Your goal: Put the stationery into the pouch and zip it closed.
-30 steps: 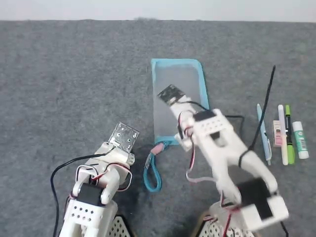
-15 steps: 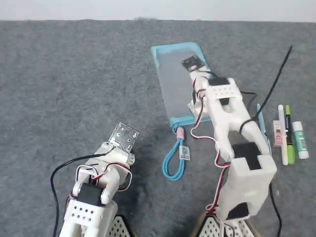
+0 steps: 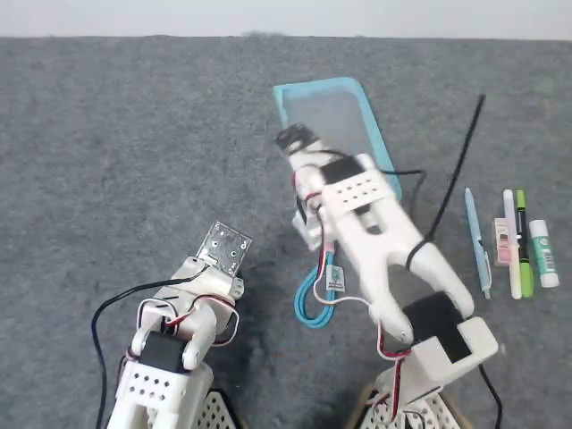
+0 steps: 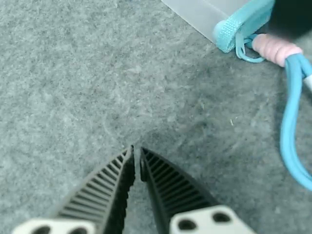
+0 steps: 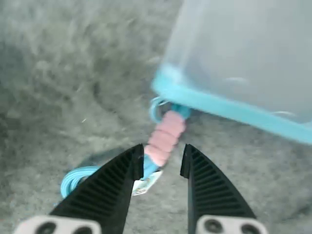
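- At the table's (image 3: pixel 107 134) left side: left gripper (image 4: pixel 136 149) low over bare grey fabric, jaws pressed together with nothing between them, well apart from the stationery.
- Just right of centre: right gripper (image 5: pixel 163 148) down at the pouch's near corner, jaws parted a little and straddling the pink bead (image 5: pixel 165 136) on the pull cord. Touches one jaw, by the look of it, but not pinched.
- Trailing from that bead toward the arms: a blue loop strap (image 3: pixel 308 304), slack on the table. Looks limp, so probably stretches and swings rather than steering the pouch.
- Beyond it: the pouch (image 3: pixel 335 116), flat on the table and turned slightly askew, frosted panel inside a blue border. Seems light, soft and floppy, likely to slide on the fabric when tugged. Best pinned at the stiffer blue edge while the bead is pulled. Cannot tell whether the zip stands open.
- Far right, well apart from the pouch: the stationery, side by side and all outside it. A blue pen (image 3: pixel 476 241), a small pink eraser (image 3: pixel 502 241), a white marker (image 3: pixel 511 241), a green highlighter (image 3: pixel 524 241) and a glue stick (image 3: pixel 543 255). Rigid, light, smooth barrels, prone to rolling; best pinched across the middle.
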{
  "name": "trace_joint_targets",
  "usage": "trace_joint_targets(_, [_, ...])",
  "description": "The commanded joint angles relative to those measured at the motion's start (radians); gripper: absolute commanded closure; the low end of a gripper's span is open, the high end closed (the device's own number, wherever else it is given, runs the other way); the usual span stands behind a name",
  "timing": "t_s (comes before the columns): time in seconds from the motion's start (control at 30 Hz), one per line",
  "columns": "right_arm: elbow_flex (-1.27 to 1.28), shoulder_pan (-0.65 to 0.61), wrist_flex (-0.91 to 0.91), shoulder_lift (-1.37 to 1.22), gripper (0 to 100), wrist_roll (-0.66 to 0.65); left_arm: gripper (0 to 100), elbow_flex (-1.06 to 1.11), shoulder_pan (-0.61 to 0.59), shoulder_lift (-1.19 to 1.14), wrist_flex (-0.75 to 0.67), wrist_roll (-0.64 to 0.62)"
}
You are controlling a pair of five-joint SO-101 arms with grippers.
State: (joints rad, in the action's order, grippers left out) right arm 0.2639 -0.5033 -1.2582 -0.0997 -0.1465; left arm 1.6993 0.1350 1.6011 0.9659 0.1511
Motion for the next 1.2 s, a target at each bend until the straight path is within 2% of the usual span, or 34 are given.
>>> trace_joint_targets(0.0, [0.005,-0.019,0.031,0.019,85.5,0.012,98,-0.008,0.008,0.003,0.005,0.003])
trace_joint_targets(0.53, [-0.002,0.038,0.157,-0.228,86.1,0.012,98,-0.008,0.008,0.003,0.006,0.002])
trace_joint_targets(0.6, [-0.002,0.059,0.157,-0.226,90.8,0.012,98,-0.008,0.008,0.003,0.006,0.003])
trace_joint_targets(0.67, [-0.003,0.085,0.163,-0.225,99.5,0.012,98,-0.008,0.008,0.003,0.006,0.003])
trace_joint_targets(0.8, [-0.057,0.124,0.087,-0.220,99.3,0.020,98,-0.008,0.009,0.003,0.006,0.005])
trace_joint_targets(0.93, [-0.071,0.122,0.035,-0.122,99.2,0.021,98,-0.008,0.009,0.003,-0.002,0.006])
trace_joint_targets(1.07, [0.028,0.117,0.074,0.082,99.2,0.021,98,-0.008,-0.003,0.003,-0.054,0.014])
trace_joint_targets(1.17, [0.167,0.117,0.159,0.280,99.2,0.012,98,-0.013,-0.072,0.003,-0.104,0.158])
